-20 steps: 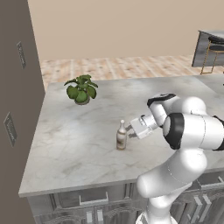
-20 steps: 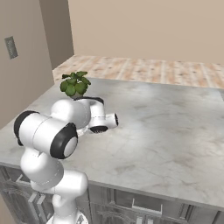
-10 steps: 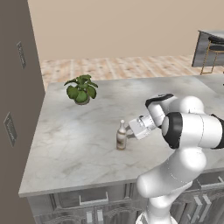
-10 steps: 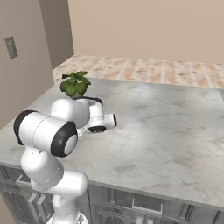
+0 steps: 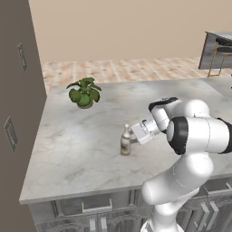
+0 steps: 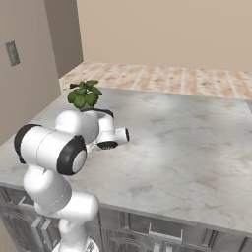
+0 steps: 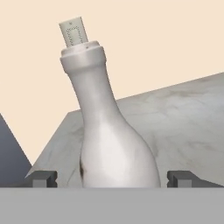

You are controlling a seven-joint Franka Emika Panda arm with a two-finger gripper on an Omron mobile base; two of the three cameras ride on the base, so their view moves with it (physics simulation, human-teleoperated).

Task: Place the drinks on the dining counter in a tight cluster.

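Note:
A slim brown-and-white bottle (image 5: 125, 142) stands upright on the grey marbled top (image 5: 77, 145) that has cabinet drawers beneath it. My gripper (image 5: 131, 137) reaches in level from the bottle's right, at the height of its body. In the hand view the bottle (image 7: 111, 144) stands close up, and my gripper (image 7: 113, 178) is open with one fingertip on each side of the bottle's lower body. Neither fingertip presses on it. I cannot tell whether the far grey top (image 5: 216, 36) at the back right is the dining counter.
A potted green plant (image 5: 84, 93) stands at the back left of the same top. A tall dark cabinet (image 5: 16, 104) borders the left side. A stool (image 5: 222, 54) stands by the far grey top at the back right.
My hand has edged slightly left toward the bottle. The jaws have stayed wide and the bottle has not moved.

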